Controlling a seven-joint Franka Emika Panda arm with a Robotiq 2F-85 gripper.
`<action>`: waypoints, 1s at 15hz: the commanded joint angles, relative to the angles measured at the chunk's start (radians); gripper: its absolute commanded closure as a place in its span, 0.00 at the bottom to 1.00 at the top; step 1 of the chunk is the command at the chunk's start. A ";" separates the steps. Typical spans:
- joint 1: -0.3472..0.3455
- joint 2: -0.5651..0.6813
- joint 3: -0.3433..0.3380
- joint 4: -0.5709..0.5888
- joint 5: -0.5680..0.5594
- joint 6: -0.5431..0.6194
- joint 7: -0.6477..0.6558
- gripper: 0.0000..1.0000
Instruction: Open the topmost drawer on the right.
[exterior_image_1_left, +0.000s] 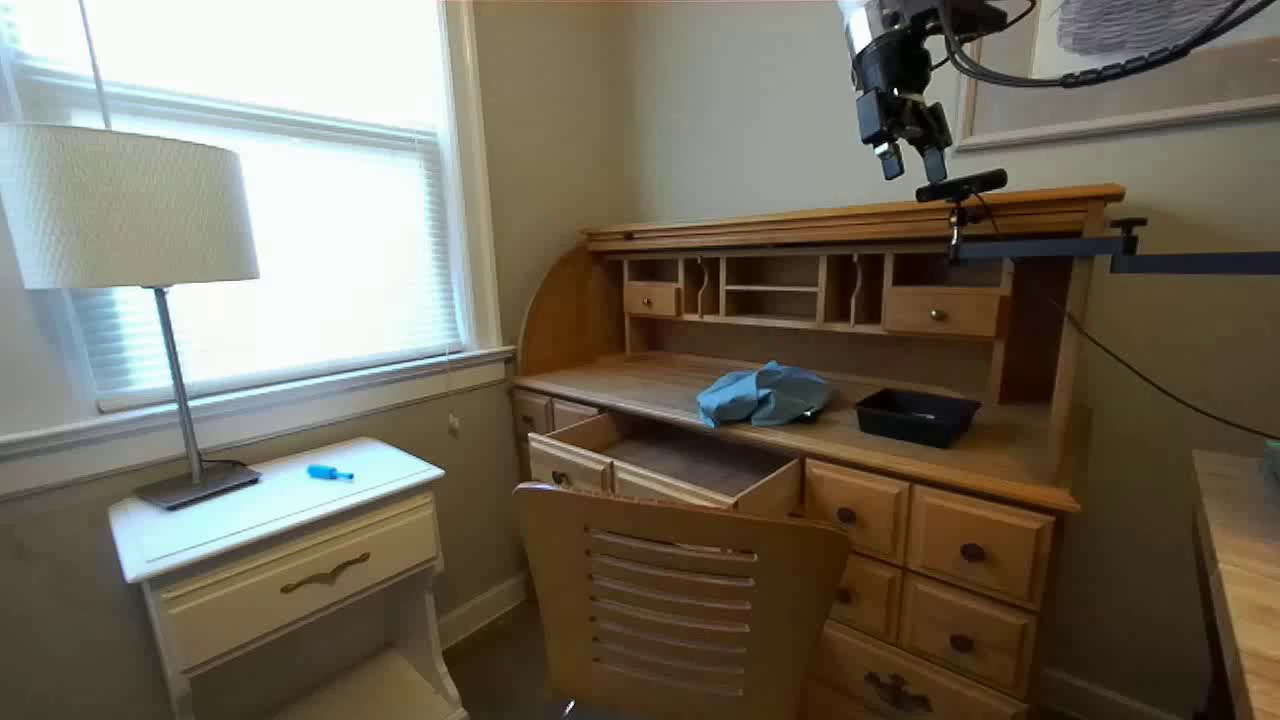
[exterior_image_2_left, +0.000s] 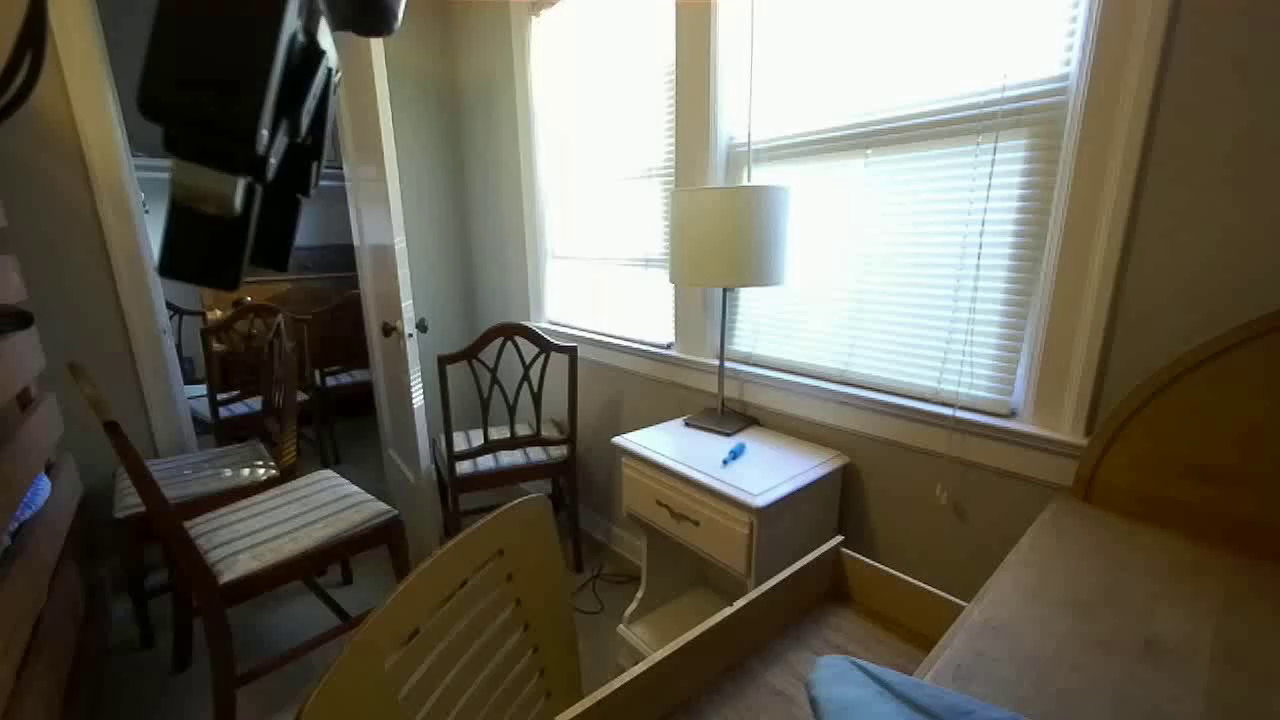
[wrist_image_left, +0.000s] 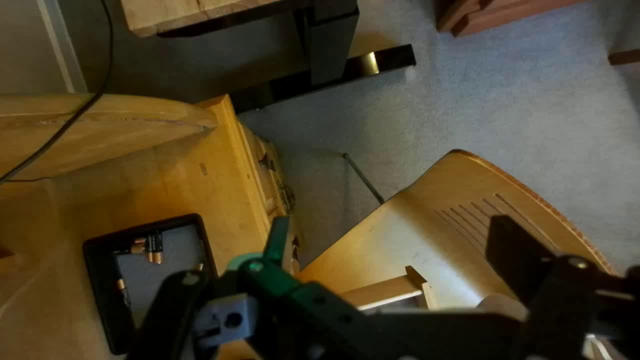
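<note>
The topmost right drawer (exterior_image_1_left: 985, 530) has a raised-panel honey-pine front with a small dark knob. It is shut, flush in the desk's right pedestal, beside a similar panel (exterior_image_1_left: 870, 490) on its left. In the wrist view the desk's drawer fronts (wrist_image_left: 257, 172) show only steeply from above, with dark pulls. My gripper (exterior_image_1_left: 912, 168) hangs high above the desk, fingers down and apart, touching nothing. In the wrist view its two fingers (wrist_image_left: 392, 240) are wide apart with nothing between them. It also shows, dark and close, in an exterior view (exterior_image_2_left: 240, 240).
The wide middle drawer (exterior_image_1_left: 690, 455) is pulled out, with a wooden chair (exterior_image_1_left: 680, 600) before it. A black tray (exterior_image_1_left: 915, 418) and a blue cloth (exterior_image_1_left: 765, 395) lie on the desktop. A camera on a bar (exterior_image_1_left: 960, 187) stands just below the gripper. A nightstand (exterior_image_1_left: 290, 520) stands left.
</note>
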 joint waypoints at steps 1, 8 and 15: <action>-0.007 0.001 0.006 0.002 0.001 -0.002 -0.001 0.00; 0.001 0.065 0.022 -0.040 -0.027 0.132 -0.002 0.00; 0.014 0.132 0.046 -0.151 -0.121 0.412 0.043 0.00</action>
